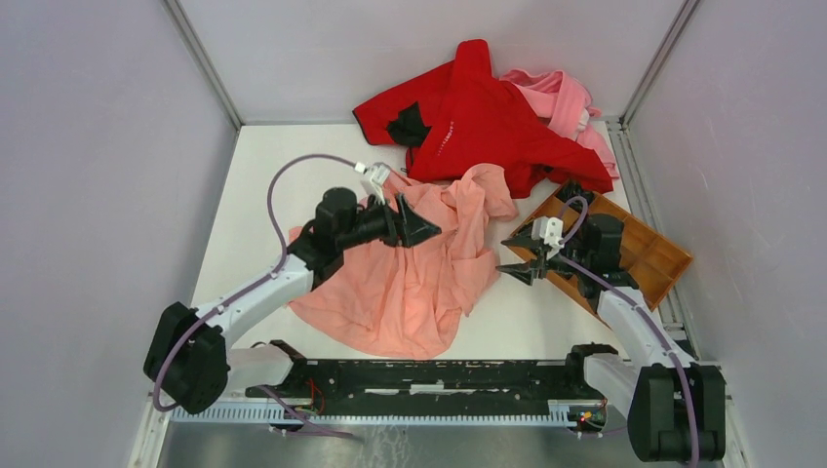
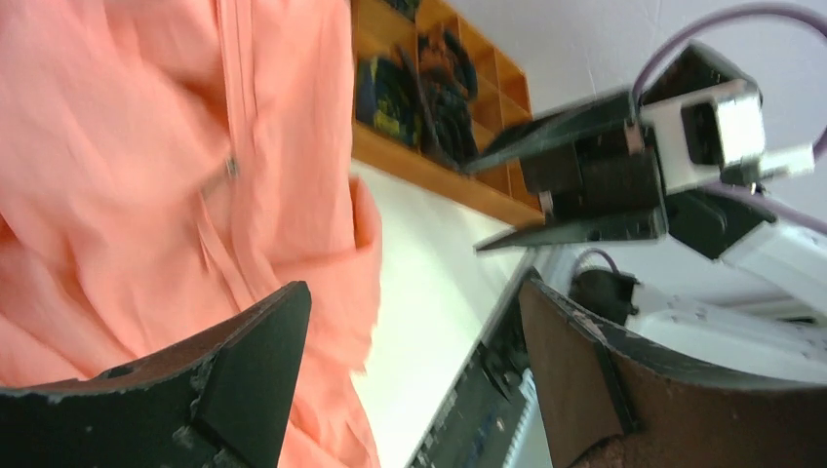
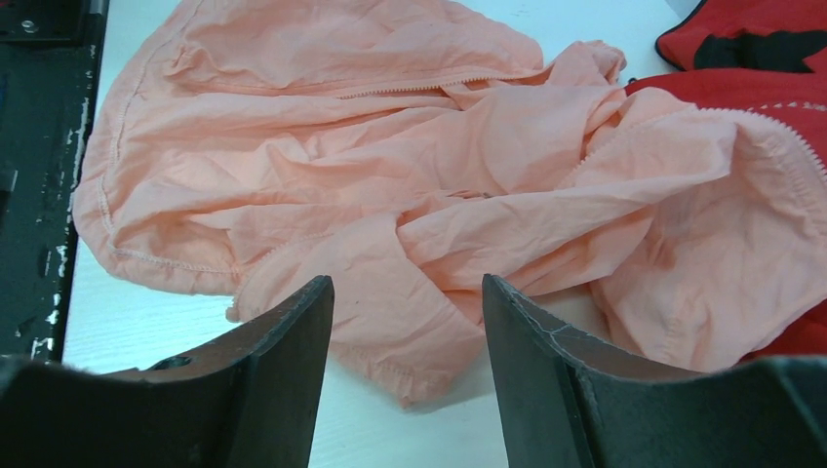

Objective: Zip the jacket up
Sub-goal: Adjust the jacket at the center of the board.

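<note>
White tabletop point(image 1: 255, 185) between pale grey walls point(image 1: 88, 146) carries the jacket point(image 1: 419, 278), crumpled in a heap directly beneath the left hand point(image 1: 421, 226), whose fingers point(image 2: 254, 370) stand wide apart with nothing between them. Just right of the heap the right hand point(image 1: 514, 258) hovers, likewise spread and empty, with an orange tray point(image 1: 655, 255) under its wrist; beyond both hands lie a red garment point(image 1: 488, 122), touching the jacket's far edge, and a pink garment point(image 1: 571, 97)

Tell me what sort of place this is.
Probably a robot test cell: a white table boxed in by grey wall panels, two black-and-white robot arms bolted at its edge, and a salmon-pink jacket lying on it.
</note>
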`<state>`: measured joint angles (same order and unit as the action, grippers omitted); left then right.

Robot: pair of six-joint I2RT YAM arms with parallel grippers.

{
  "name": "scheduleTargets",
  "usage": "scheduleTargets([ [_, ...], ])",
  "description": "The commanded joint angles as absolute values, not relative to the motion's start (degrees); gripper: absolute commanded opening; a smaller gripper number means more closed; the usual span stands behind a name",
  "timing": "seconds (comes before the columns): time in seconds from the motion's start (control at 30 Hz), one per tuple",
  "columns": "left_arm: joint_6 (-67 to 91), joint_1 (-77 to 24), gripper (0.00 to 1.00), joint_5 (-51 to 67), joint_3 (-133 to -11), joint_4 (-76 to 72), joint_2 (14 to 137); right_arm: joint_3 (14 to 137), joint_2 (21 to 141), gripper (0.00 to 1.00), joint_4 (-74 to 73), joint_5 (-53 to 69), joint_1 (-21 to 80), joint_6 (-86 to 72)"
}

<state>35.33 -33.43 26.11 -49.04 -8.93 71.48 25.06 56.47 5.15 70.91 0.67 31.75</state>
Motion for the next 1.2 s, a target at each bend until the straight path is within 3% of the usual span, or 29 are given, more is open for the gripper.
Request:
scheduleTargets([
  [0.0,51.65,-35.35,0.85,28.63,-34.28,-32.03,65.50,24.59,58.01,0.62,8.59,72.10,1.89,29.69],
  [0.17,56.44,-41.49,0.83,20.20,-22.85,-42.83,62.92,28.68,61.49,0.64,-9.68,67.33,6.75,50.17],
  [0.33,54.27,-44.26,0.82,12.81,-20.52,-38.32,61.05,31.75,63.53,0.70,-22.97,61.33,13.70,70.04],
  [0.7,60.92,-44.30,0.76,15.15,-20.54,-42.27,69.22,39.39,67.71,0.67,-23.08,52.15,18.05,70.84],
  [0.93,59.68,-44.32,0.70,15.36,-23.04,-39.05,73.09,35.61,69.88,0.61,-17.71,50.89,19.67,65.77],
  [1.17,60.29,-44.94,0.67,16.04,-23.89,-40.47,79.54,33.99,70.47,0.46,-15.34,49.41,19.78,63.04],
])
